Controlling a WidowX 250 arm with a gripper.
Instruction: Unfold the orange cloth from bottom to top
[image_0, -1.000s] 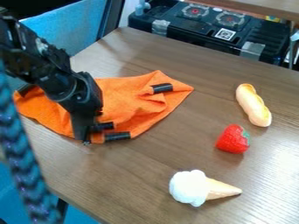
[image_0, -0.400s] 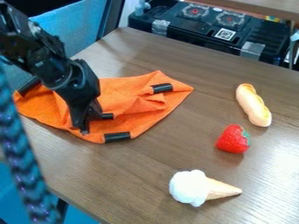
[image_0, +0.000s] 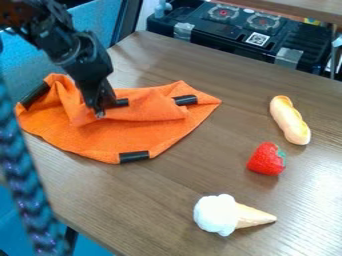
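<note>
The black gripper (image_0: 100, 107) hangs over the upper left part of the orange cloth (image_0: 127, 137), its fingertips at a raised fold with a black-taped corner just right of them. It looks closed on that corner of the cloth. The cloth lies on the table's left half, bunched along its upper side and flat toward its front. Other black-taped corners show at the left, at the front and at the upper right.
On the wooden table (image_0: 180, 185) a toy bread (image_0: 290, 120), a strawberry (image_0: 266, 159) and an ice cream cone (image_0: 230, 214) lie right of the cloth. A black toy stove (image_0: 247, 32) stands behind. A blue braided strand crosses the left foreground.
The gripper has moved up and away from the front edge, carrying the taped corner along. More of the cloth's front part now lies spread out, and its upper left part has risen into folds.
</note>
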